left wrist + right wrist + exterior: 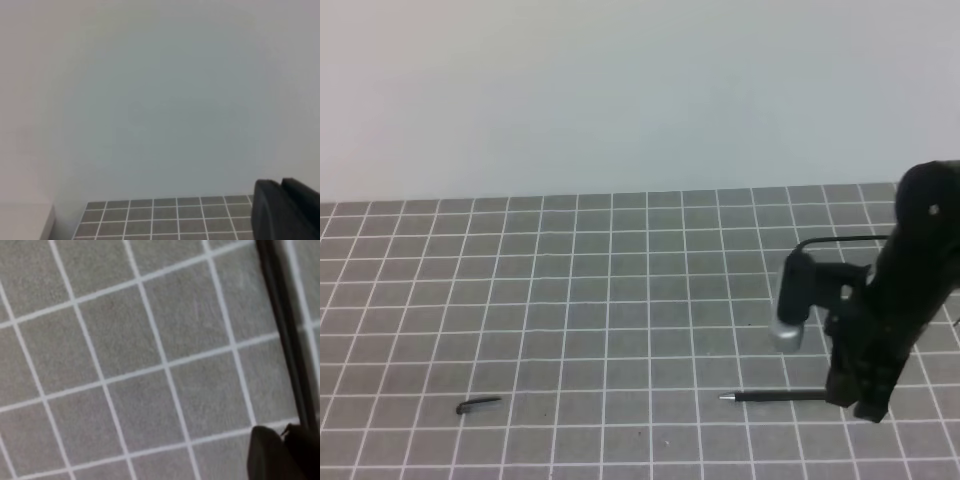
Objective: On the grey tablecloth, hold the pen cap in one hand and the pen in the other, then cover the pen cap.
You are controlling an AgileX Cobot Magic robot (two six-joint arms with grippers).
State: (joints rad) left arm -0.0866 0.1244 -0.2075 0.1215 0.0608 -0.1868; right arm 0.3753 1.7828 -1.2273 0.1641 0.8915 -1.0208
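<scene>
On grey white-gridded tablecloth (580,300): right gripper (855,395) over rear end of long black pen (775,397), jaw state unclear; short black pen cap (478,406) far left of pen; left gripper (285,212) jaw state unclear.

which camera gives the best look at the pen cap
The exterior high view: the pen cap lies whole on the grey tablecloth, far left of the pen. Neither wrist view shows it.

Pen (286,335), perhaps touching claw (280,452)

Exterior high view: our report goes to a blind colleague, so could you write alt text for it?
The right gripper is down at the rear end of the pen, which lies flat on the grey tablecloth, silvery tip pointing left. The pen cap lies apart, far to the left.
</scene>
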